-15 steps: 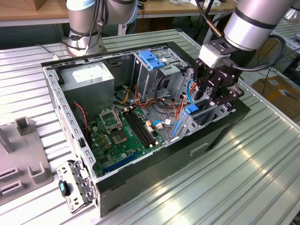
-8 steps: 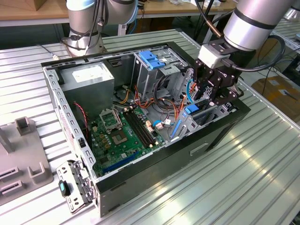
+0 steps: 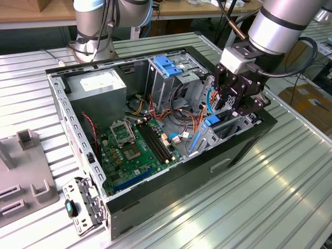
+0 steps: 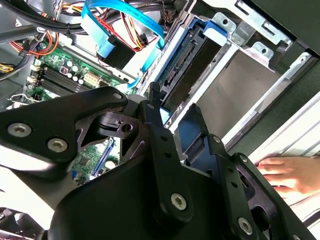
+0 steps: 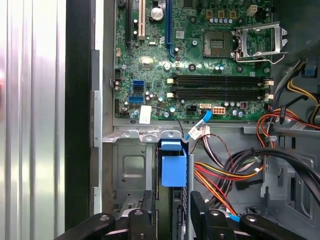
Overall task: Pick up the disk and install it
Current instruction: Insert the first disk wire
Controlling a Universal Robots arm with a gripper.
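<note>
1. Exterior view: an open PC case [image 3: 207, 166] lies on the ribbed metal bench [image 3: 270, 207].
   - The pincer [image 3: 236, 111] is down inside the case's front corner, at the exterior view's right.
   - The disk [image 3: 210, 122] stands on edge there in the lower drive bay, directly under the pincer, with its blue carrier showing.
   - The upper drive cage [image 3: 168, 67] with blue clips is a separate part.
2. Second wrist view: the disk [image 4: 195, 60] sits between the bay's metal walls, connector edge facing up out of the bay.
   - A blue flat data cable [image 4: 125, 20] loops close by.
   - A person's hand [image 4: 285, 172] rests on the bench just outside the case wall.
   - The pincer [image 4: 177, 132] is right at the carrier. Whether it clamps the disk or stands clear: cannot tell.
3. First wrist view: the disk's blue carrier [image 5: 173, 167] is in the bay slot, in line with the pincer [image 5: 172, 217].
   - A loose wire bundle [image 5: 220, 175] runs just beside the bay.
4. Doing the step well (judgement):
   - Keep the disk square to the bay rails.
   - Press straight along the slot with no twist.
   - Keep the wire bundle and data cable out of the slot.
   - Watch that hand near the case.
5. Labels: there is a white label on the power supply [image 3: 98, 88] and a white sticker [image 5: 145, 114] at the board edge. The print on both can't be made out.
</note>
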